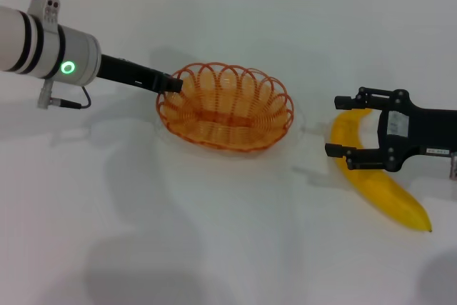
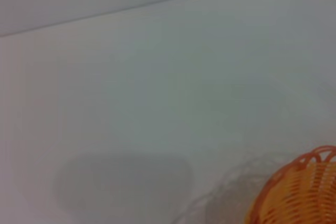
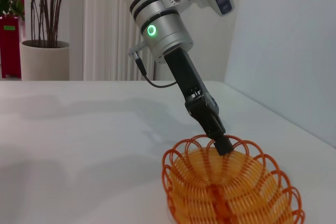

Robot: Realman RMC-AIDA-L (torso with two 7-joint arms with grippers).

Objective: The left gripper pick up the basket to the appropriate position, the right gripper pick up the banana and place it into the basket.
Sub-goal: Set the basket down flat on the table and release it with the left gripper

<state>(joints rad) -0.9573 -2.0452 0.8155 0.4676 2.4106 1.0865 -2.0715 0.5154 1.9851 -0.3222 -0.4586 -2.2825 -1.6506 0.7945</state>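
The orange wire basket (image 1: 225,105) sits mid-table; it also shows in the left wrist view (image 2: 299,192) and the right wrist view (image 3: 226,187). My left gripper (image 1: 171,83) reaches in from the left and is shut on the basket's left rim, also seen in the right wrist view (image 3: 223,144). I cannot tell whether the basket is off the table. The yellow banana (image 1: 385,191) lies to the right of the basket. My right gripper (image 1: 334,126) is open, with one finger on each side of the banana's upper end.
The white table (image 1: 214,248) stretches bare in front of and behind the basket. A wall runs along the table's far edge. A potted plant (image 3: 44,59) stands beyond the table in the right wrist view.
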